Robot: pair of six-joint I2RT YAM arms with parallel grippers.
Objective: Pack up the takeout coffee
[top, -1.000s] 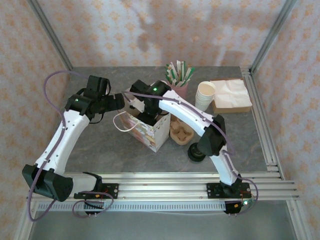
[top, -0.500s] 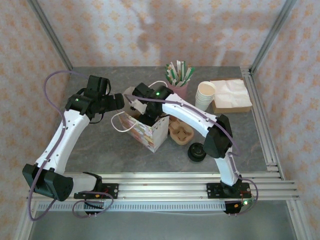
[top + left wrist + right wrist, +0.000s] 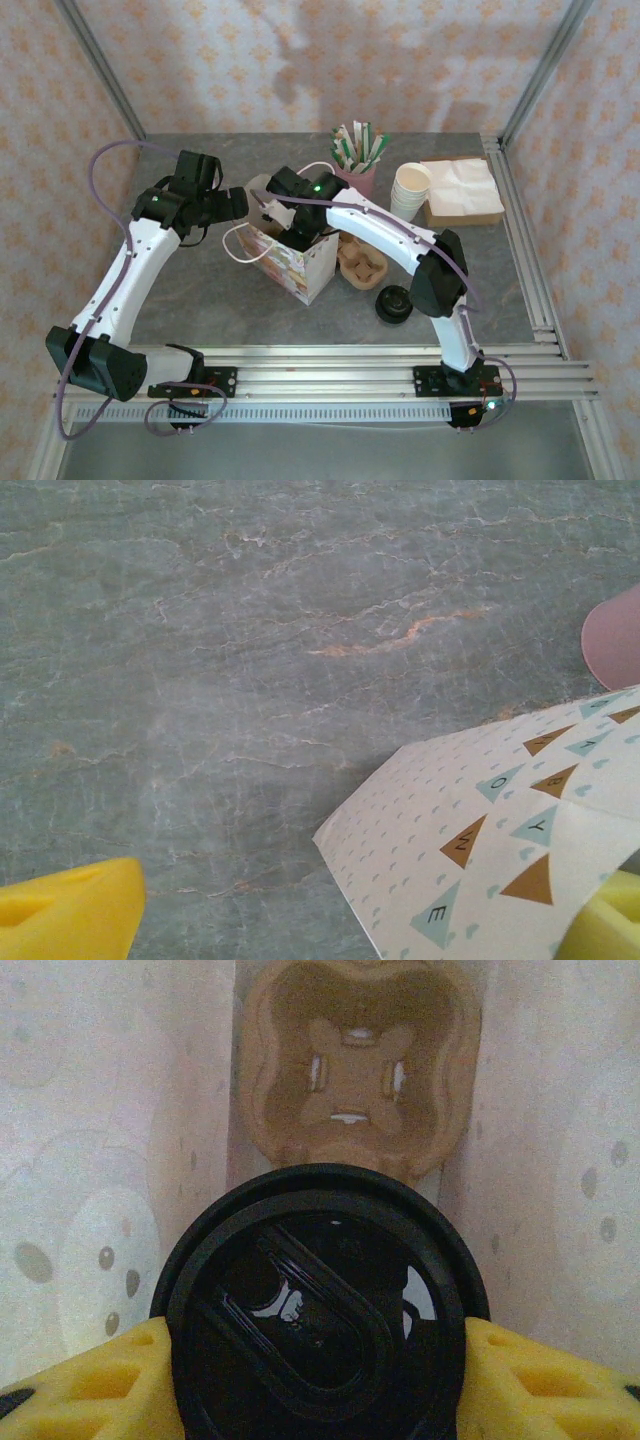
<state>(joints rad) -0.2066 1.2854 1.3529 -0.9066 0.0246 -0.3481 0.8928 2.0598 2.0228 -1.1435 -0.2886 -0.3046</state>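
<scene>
At the left, the left gripper (image 3: 340, 920) stands wide and empty beside the one paper bag (image 3: 300, 265). In the bag's mouth the right gripper (image 3: 320, 1370) clamps a takeout coffee (image 3: 320, 1300) from both sides, above a pulp carrier (image 3: 355, 1070). I judge the cup light, its wall crushable and its domed lid slick and liable to pop, so grip the body gently and keep it upright. Coffees: two, the other coffee (image 3: 395, 304) standing near right on the table (image 3: 200, 290).

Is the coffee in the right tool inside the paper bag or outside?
Inside: the right wrist view shows bag walls on both sides of its black lid.
</scene>
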